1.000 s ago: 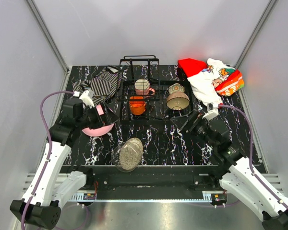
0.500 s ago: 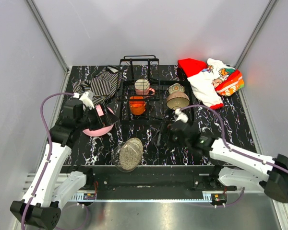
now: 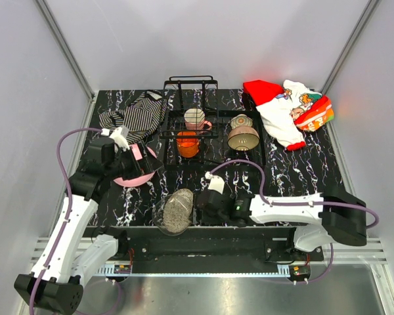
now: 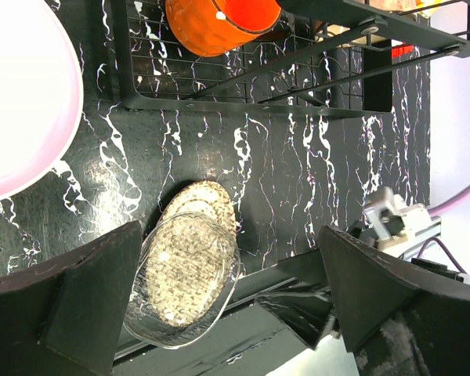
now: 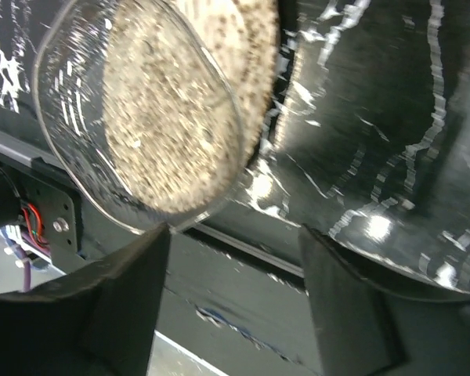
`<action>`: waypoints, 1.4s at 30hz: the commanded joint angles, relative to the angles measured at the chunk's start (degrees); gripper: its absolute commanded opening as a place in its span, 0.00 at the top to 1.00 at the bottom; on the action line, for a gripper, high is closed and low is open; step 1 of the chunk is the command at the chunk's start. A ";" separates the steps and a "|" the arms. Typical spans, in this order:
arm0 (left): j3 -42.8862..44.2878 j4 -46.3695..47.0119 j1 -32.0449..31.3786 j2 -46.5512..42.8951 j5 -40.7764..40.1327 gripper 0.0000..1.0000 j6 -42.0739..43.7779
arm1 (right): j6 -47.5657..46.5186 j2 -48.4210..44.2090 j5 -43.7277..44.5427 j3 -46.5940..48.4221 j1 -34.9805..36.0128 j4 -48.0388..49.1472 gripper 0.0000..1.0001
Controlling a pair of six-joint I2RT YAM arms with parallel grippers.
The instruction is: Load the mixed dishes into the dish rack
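Observation:
The black wire dish rack (image 3: 192, 105) stands at the back middle, with the cream-pink mug (image 3: 196, 119) and the small orange cup (image 3: 188, 143) in it. The brownish bowl (image 3: 243, 137) and the small floral cup (image 3: 239, 121) sit at its low right part. The pink plate (image 3: 128, 176) lies left, under my open, empty left gripper (image 3: 143, 162). The tan-gold patterned plate (image 3: 176, 210) lies at the table's near edge. My right gripper (image 3: 202, 209) is open beside its right rim. In the right wrist view the plate (image 5: 172, 117) lies just ahead of the open gripper (image 5: 235, 305).
A striped black-white cloth (image 3: 134, 115) lies back left and a red-white printed cloth (image 3: 285, 108) back right. The left wrist view shows the pink plate (image 4: 16, 102), orange cup (image 4: 219, 23), rack (image 4: 251, 86) and tan-gold plate (image 4: 189, 262). The table's metal front rail (image 3: 203, 239) runs below.
My right arm has swung from the right side of the table across and down to the tan-gold plate at the near edge. The left arm has barely moved.

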 commanded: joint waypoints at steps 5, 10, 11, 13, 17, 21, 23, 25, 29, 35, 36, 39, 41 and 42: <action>-0.42 1.59 0.32 -0.20 -0.50 0.01 1.03 | 3.76 5.44 2.04 1.92 0.66 9.35 0.45; 0.55 1.59 0.32 0.50 -0.14 0.01 1.56 | 4.46 8.08 2.30 2.36 0.66 9.53 0.50; 0.72 1.59 0.32 0.59 -0.06 0.01 1.56 | 4.37 8.43 2.30 2.44 0.66 9.62 0.51; 0.64 1.59 0.41 0.77 -0.06 0.01 1.56 | 4.55 9.14 2.30 2.36 0.66 10.40 0.58; 0.64 1.33 0.32 0.33 0.03 0.01 1.73 | 5.16 10.45 2.47 1.92 0.66 11.90 0.67; 0.81 0.80 0.32 0.24 -0.49 0.01 2.35 | 5.16 10.98 2.74 1.74 0.66 12.86 0.74; 0.99 0.54 0.32 0.33 -0.58 0.01 2.52 | 5.25 10.98 2.83 1.48 0.66 13.22 0.79; 1.08 0.45 0.32 0.50 -0.50 0.01 2.61 | 5.25 10.81 3.18 1.30 0.57 13.31 0.87; 1.16 0.36 0.32 0.41 -0.50 0.01 2.61 | 5.08 7.74 4.84 -0.28 0.66 13.57 1.00; 0.99 0.36 0.32 0.33 -0.67 0.01 2.70 | 2.97 -5.33 10.90 -2.48 0.66 9.63 1.00; 0.99 0.45 0.41 0.33 -0.59 0.01 2.61 | 2.18 -7.10 11.87 -2.65 0.66 7.09 1.00; 1.34 0.45 0.32 0.50 -0.58 0.01 2.61 | 1.21 -14.92 17.49 -2.92 0.66 -0.88 1.00; 1.43 0.62 0.32 0.59 -0.41 0.01 2.61 | 0.86 -21.32 23.64 -2.92 0.49 -5.66 1.00; 1.43 0.63 0.32 0.59 -0.41 0.01 2.70 | 0.86 -23.27 25.66 -2.83 0.49 -10.72 1.00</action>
